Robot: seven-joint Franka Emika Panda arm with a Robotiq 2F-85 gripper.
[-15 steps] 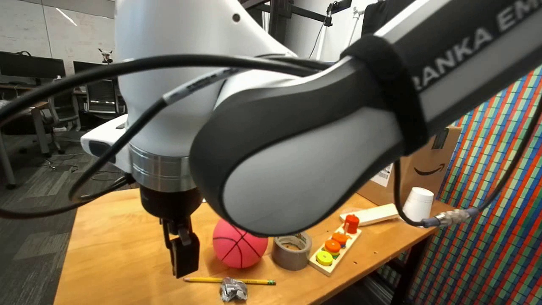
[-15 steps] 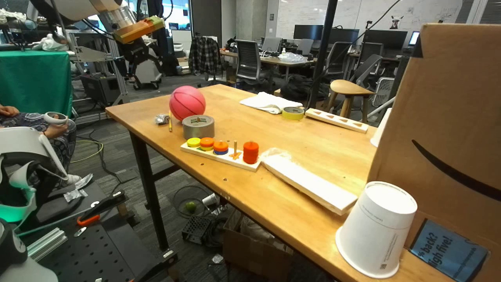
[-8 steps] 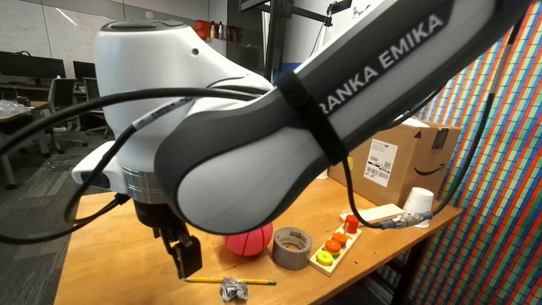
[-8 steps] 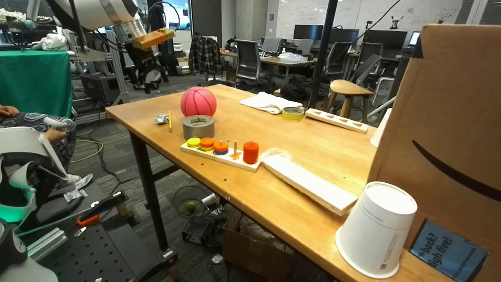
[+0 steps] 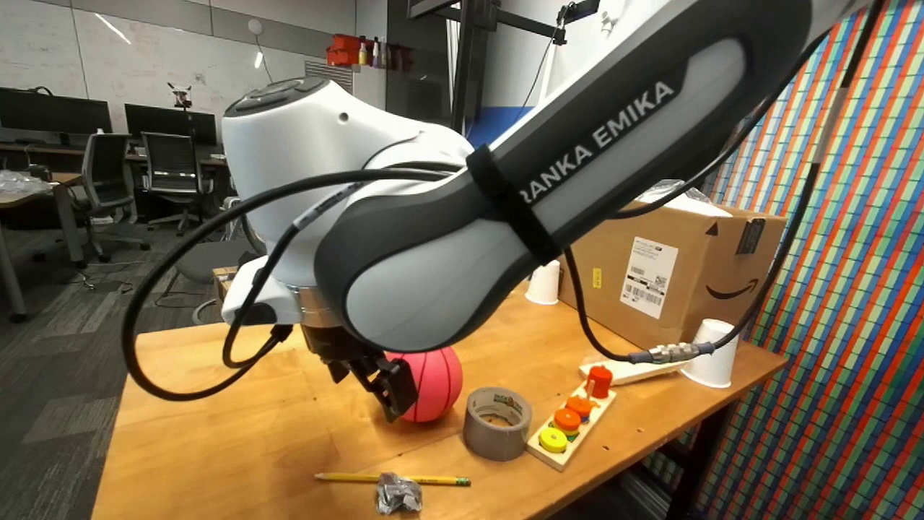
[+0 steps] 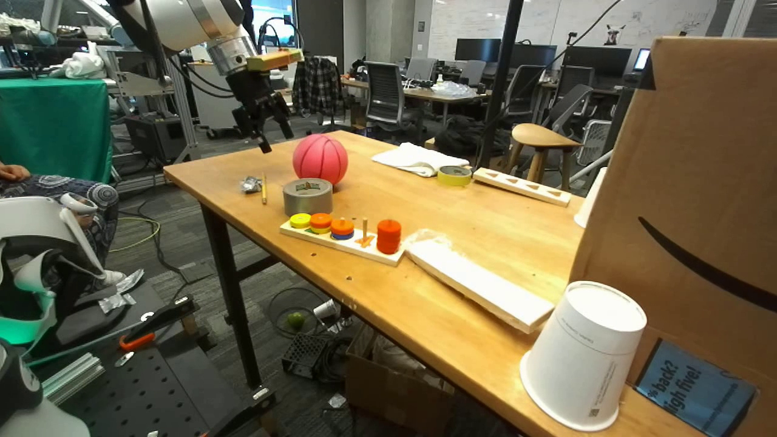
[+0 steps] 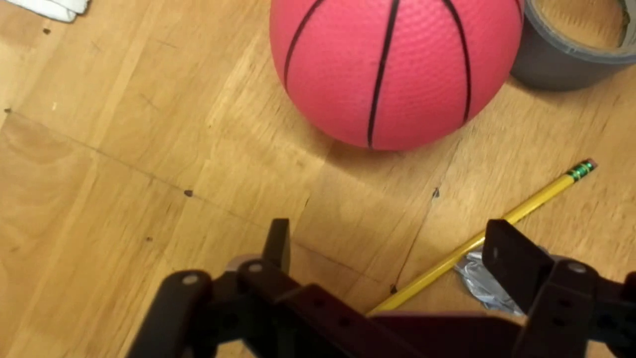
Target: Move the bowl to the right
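The bowl is a pinkish-red ball with dark lines [image 6: 320, 159]. It sits on the wooden table behind the grey tape roll [image 6: 308, 197]. In an exterior view my gripper partly covers the ball [image 5: 442, 383]. In the wrist view the ball [image 7: 397, 69] fills the upper middle, beyond my fingertips and not between them. My gripper [image 7: 387, 226] is open and empty, its two fingers wide apart. In an exterior view my gripper [image 6: 277, 141] hangs above the table, left of the ball and apart from it.
A yellow pencil [image 7: 536, 201] and crumpled foil [image 7: 484, 278] lie below the gripper. The tape roll [image 7: 561, 59] is close to the ball. A peg toy [image 5: 570, 426], white cups [image 5: 711, 354] and a cardboard box [image 5: 671, 274] stand further along. A white cloth [image 6: 419, 159] lies at the far edge.
The ball has rolled to the right in an exterior view, away from the pencil, and its lines have turned. My gripper has moved the same way and stays open.
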